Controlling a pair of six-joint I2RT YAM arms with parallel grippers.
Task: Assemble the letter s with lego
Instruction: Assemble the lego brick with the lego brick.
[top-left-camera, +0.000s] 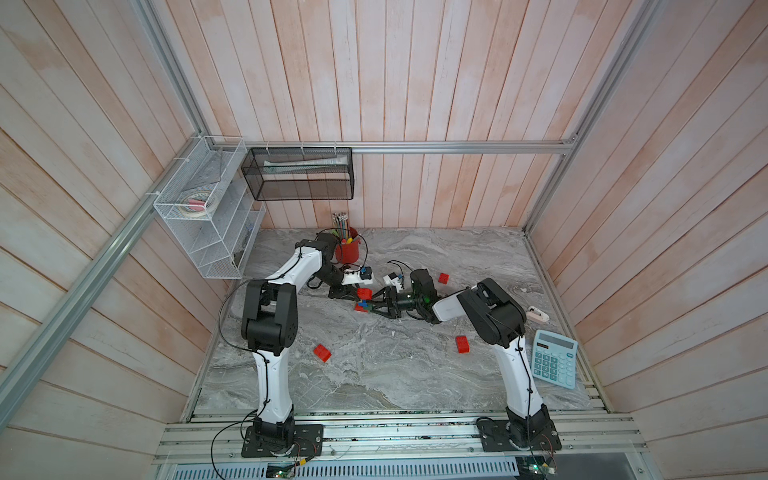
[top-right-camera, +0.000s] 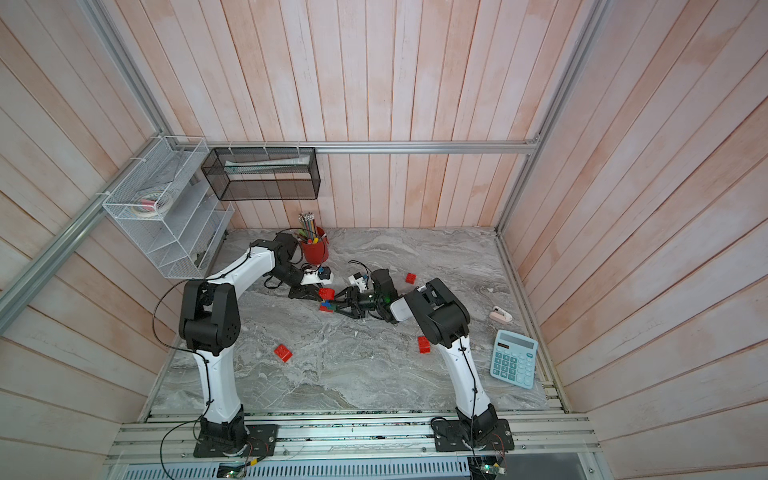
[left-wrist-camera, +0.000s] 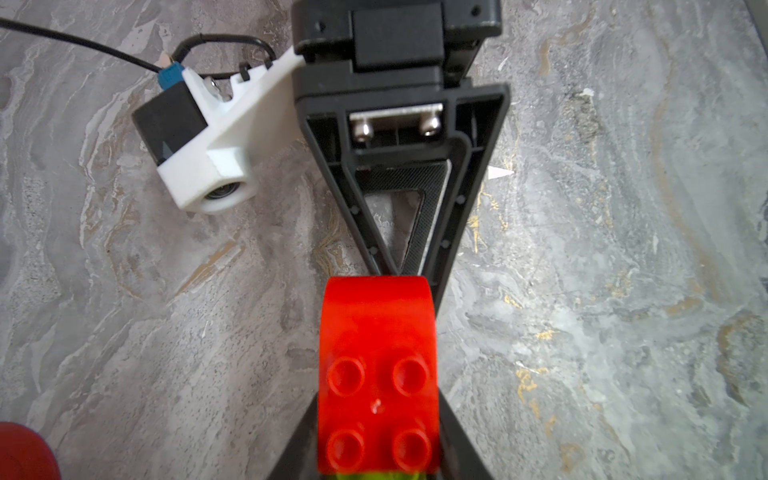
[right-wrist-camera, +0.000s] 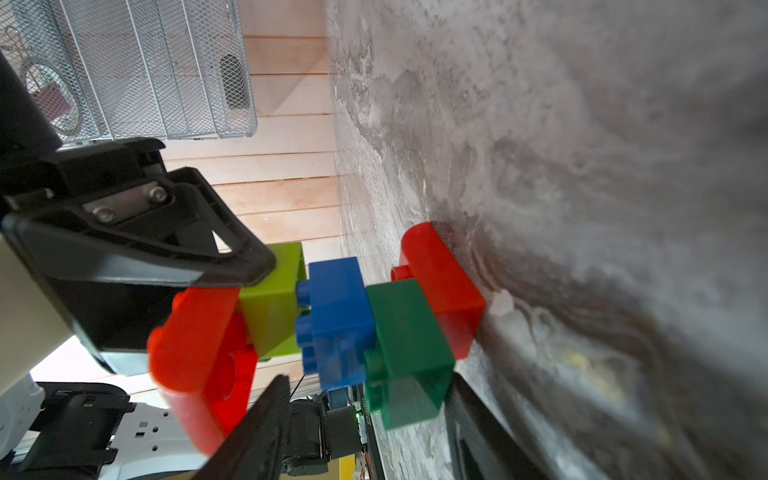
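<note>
Near worktop (top-left-camera: 374, 374) centre, toward 11 o'clock, my left end effector (top-left-camera: 360, 295) clamps the top of the lego column (top-left-camera: 363, 300). My right end effector (top-left-camera: 369, 304) straddles its blue brick (right-wrist-camera: 336, 316), grip unclear. Long axis upright, studs up, lime green brick (right-wrist-camera: 272, 307) unseated. Half built, I judge: loose red bricks (top-left-camera: 443, 278) wait at 2, 4 and 7 o'clock.

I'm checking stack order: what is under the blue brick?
A dark green brick sits under the blue brick, and a red brick lies beneath that on the table. Their joined studs are covered, so seating is unclear.
</note>
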